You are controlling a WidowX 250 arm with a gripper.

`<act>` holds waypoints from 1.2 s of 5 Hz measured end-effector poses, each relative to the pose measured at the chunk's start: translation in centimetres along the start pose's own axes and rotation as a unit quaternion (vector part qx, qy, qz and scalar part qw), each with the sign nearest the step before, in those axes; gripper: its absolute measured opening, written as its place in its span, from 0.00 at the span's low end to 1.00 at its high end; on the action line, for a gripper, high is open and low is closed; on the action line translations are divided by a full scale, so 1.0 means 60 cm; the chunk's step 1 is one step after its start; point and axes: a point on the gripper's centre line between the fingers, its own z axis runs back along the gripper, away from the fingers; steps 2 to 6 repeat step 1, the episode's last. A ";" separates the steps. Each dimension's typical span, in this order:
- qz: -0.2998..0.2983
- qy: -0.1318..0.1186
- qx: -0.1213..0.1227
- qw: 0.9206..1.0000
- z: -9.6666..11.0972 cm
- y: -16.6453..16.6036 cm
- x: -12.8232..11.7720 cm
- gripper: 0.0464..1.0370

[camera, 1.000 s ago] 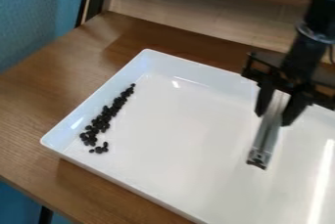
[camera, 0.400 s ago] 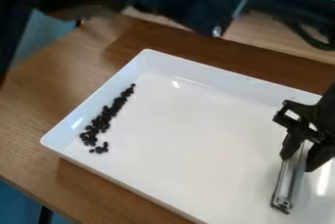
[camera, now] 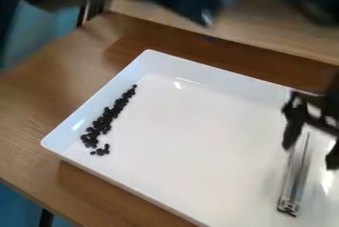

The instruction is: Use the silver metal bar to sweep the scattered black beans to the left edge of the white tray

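Long, slim silvery metal tool (camera: 293,184), right part of the white tray (camera: 165,195), dark lower end toward the viewer, upper end up by the gripper (camera: 310,156). Fingers (camera: 291,134) are wide apart, one on either side of the tool's upper end, with a gap to the farther one; can't tell if the nearer one touches it. Gripper is black, blurred, at the right edge, over the tray. Tray is big, shallow, with raised walls, and runs off the view at lower right. Small black pieces (camera: 106,120) lie in it on the left, well apart from the tool: an uneven strip along the left wall, plus a little clump at the near end. Bright glare on the tray floor near the gripper. Tray sits on a brown wood-grain worktop (camera: 33,117). Lighter wood panel (camera: 265,30) behind, blue surface (camera: 53,25) at upper left.
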 end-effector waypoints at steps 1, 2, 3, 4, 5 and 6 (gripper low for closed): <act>0.024 -0.025 -0.057 0.998 0.092 0.052 0.004 0.97; 0.024 -0.025 -0.057 0.998 0.092 0.052 0.004 0.97; 0.024 -0.025 -0.057 0.998 0.092 0.052 0.004 0.97; 0.024 -0.025 -0.057 0.998 0.092 0.052 0.004 0.97; 0.024 -0.025 -0.057 0.998 0.092 0.052 0.004 0.97; 0.024 -0.025 -0.057 0.998 0.092 0.052 0.004 0.97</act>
